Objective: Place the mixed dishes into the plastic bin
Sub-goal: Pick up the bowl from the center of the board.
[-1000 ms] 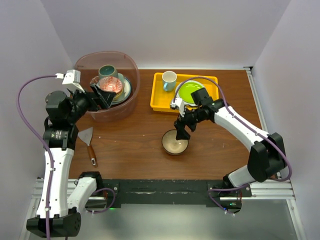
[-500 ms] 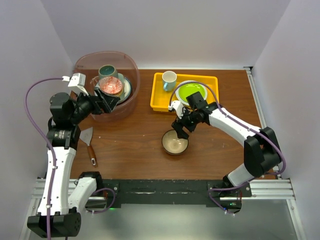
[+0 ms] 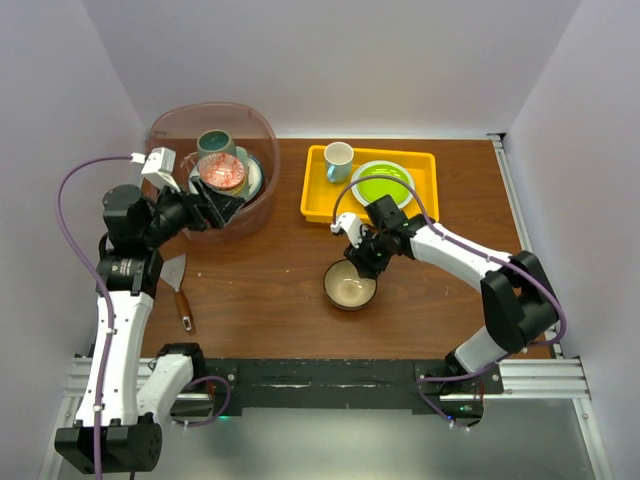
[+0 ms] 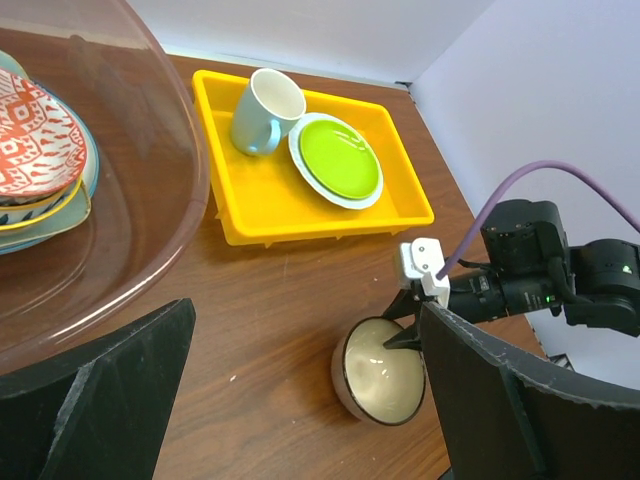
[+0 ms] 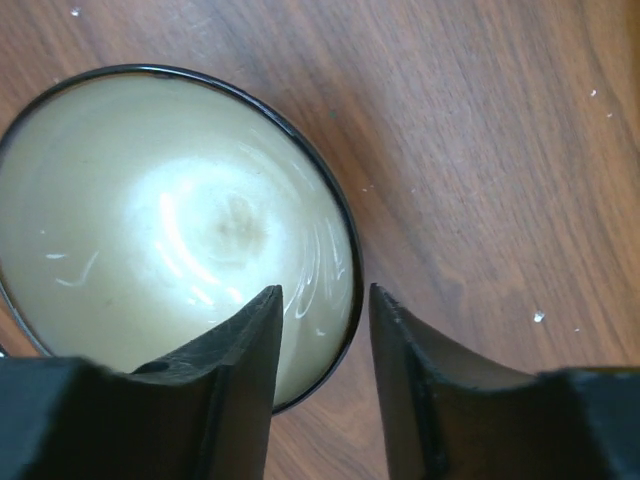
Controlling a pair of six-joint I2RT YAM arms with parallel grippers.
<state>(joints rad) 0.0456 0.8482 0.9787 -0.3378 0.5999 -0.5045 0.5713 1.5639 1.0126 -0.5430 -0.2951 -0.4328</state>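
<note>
A cream bowl with a dark rim (image 3: 350, 287) (image 4: 385, 370) (image 5: 170, 220) stands on the table, right of centre. My right gripper (image 3: 360, 264) (image 5: 325, 295) is low over its far rim. One finger is inside the bowl and the other outside, with wood showing between the outer finger and the rim. The plastic bin (image 3: 262, 130) (image 4: 150, 200) at the back left holds a teal mug (image 3: 214, 143) and a red-patterned bowl (image 3: 222, 171) (image 4: 30, 135) on stacked plates. My left gripper (image 3: 215, 205) (image 4: 305, 310) hangs wide open and empty by the bin's near wall.
A yellow tray (image 3: 318, 205) (image 4: 300, 215) at the back right holds a white cup (image 3: 338, 160) (image 4: 262, 110) and a lime-green plate (image 3: 382, 183) (image 4: 340, 158). A scraper with a wooden handle (image 3: 175, 280) lies near the left arm. White walls close in on three sides.
My right gripper has dropped toward the bowl's rim and its jaws have narrowed around it. The left gripper has shifted slightly at the bin and stays open.
</note>
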